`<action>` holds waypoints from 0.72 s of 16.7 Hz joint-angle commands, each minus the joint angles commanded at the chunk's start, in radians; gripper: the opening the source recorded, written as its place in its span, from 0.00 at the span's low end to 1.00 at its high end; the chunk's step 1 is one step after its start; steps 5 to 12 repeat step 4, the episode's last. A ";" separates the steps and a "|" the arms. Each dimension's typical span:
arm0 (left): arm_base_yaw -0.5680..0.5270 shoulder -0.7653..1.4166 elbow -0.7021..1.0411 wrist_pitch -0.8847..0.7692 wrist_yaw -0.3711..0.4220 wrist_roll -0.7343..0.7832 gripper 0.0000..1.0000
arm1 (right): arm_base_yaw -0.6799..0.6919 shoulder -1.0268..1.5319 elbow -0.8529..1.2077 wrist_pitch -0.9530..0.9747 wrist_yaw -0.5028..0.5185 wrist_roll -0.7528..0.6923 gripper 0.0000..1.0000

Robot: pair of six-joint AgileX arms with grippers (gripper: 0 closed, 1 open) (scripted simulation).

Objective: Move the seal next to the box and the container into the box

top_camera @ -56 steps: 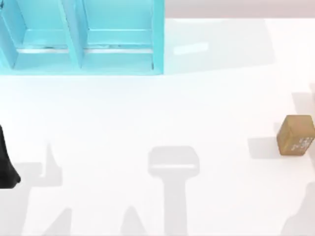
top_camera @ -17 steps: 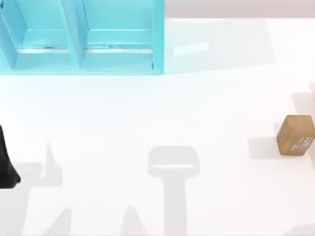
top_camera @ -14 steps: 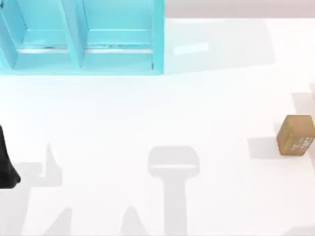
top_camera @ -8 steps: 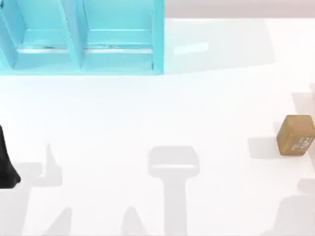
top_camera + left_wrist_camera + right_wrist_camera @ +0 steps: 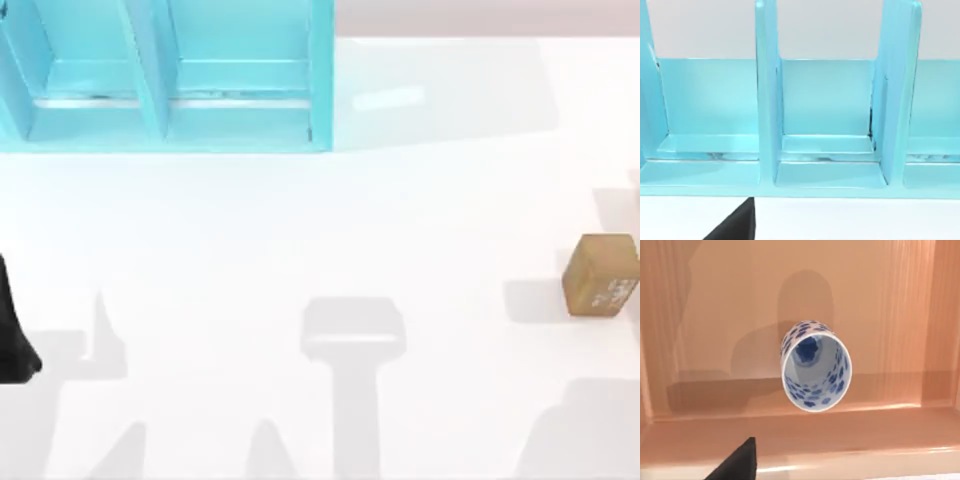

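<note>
Shadow has grown below the seal (image 5: pixel 601 275).

Top view looking down, left wrist close, facing blue shelf (image 5: pixel 825 150)

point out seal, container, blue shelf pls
seal (image 5: pixel 601 274): top view, on its front face beside the white markings.
container (image 5: pixel 816 366): right wrist view, on its inner wall below the mouth.
blue shelf (image 5: pixel 766 100): left wrist view, on an upright divider.
</note>
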 joint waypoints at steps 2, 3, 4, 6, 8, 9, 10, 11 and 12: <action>0.000 0.000 0.000 0.000 0.000 0.000 1.00 | -0.002 0.037 -0.023 -0.028 -0.015 -0.009 1.00; 0.000 0.000 0.000 0.000 0.000 0.000 1.00 | -0.003 0.050 -0.033 -0.035 -0.020 -0.011 1.00; 0.000 0.000 0.000 0.000 0.000 0.000 1.00 | -0.003 0.053 -0.036 -0.036 -0.021 -0.012 1.00; 0.000 0.000 0.000 0.000 0.000 0.000 1.00 | -0.003 0.053 -0.036 -0.036 -0.021 -0.012 1.00; 0.000 0.000 0.000 0.000 0.000 0.000 1.00 | -0.003 0.053 -0.036 -0.036 -0.021 -0.012 1.00; 0.000 0.000 0.000 0.000 0.000 0.000 1.00 | -0.003 0.053 -0.036 -0.036 -0.021 -0.012 1.00; 0.000 0.000 0.000 0.000 0.000 0.000 1.00 | -0.003 0.053 -0.036 -0.036 -0.021 -0.012 1.00; 0.000 0.000 0.000 0.000 0.000 0.000 1.00 | -0.003 0.053 -0.036 -0.036 -0.021 -0.012 1.00; 0.000 0.000 0.000 0.000 0.000 0.000 1.00 | -0.003 0.053 -0.036 -0.036 -0.021 -0.012 1.00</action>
